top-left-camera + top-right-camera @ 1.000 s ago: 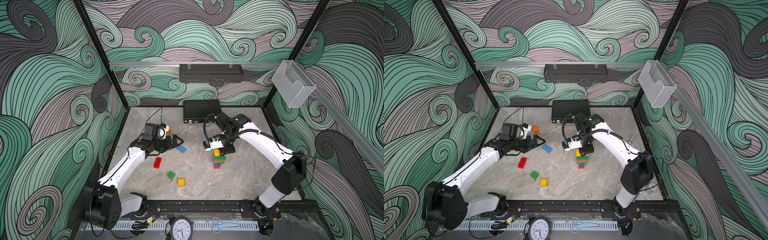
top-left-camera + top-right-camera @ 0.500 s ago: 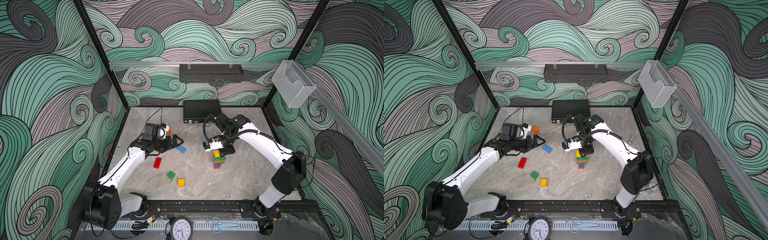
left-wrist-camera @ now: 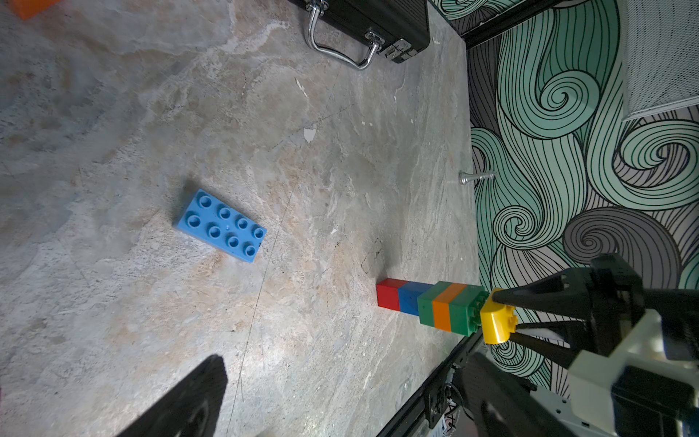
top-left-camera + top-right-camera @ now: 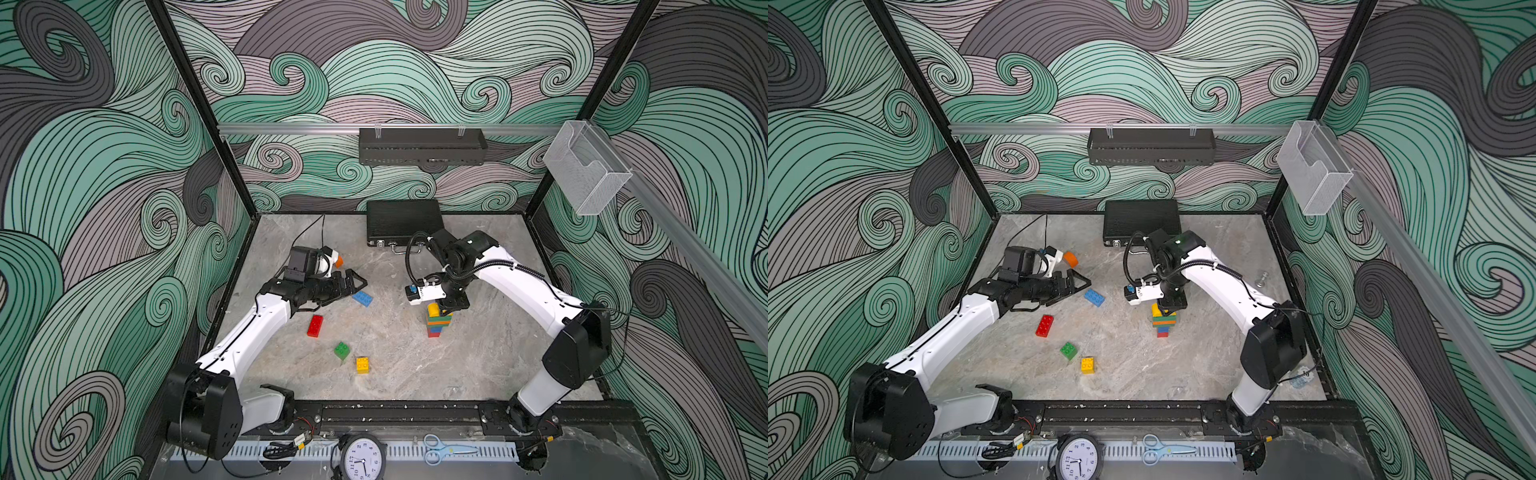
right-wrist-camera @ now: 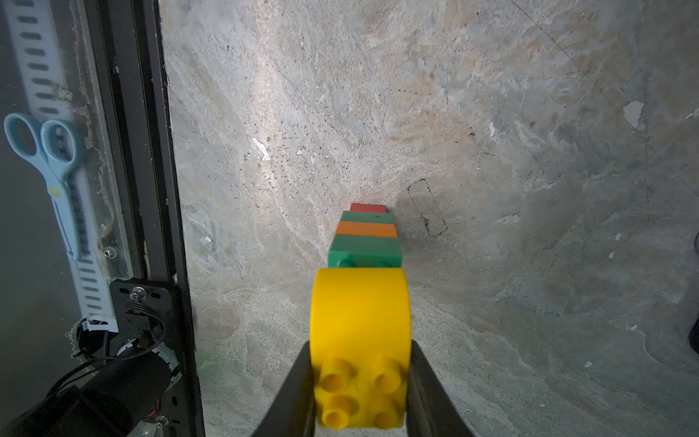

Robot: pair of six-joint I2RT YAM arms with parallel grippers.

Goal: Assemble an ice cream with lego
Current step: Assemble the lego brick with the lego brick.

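1. Now the right gripper (image 5: 359, 350) pinches the yellow half-round piece (image 5: 359, 306), which is just above the top of the brick stack (image 3: 435, 308) directly below the gripper.
2. Left gripper (image 4: 351, 291) spread wide, empty; blue brick (image 4: 362, 298) lies just beside its fingertips.

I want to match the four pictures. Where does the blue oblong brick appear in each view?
In a top view: the blue oblong brick lies between the left gripper and the brick tower.
In a top view: the same spot.
Left wrist: flat, studs up, apart from the brick tower.
Right wrist: not in it.
Shared landmark: the brick tower, yellow half-round piece just above its top.
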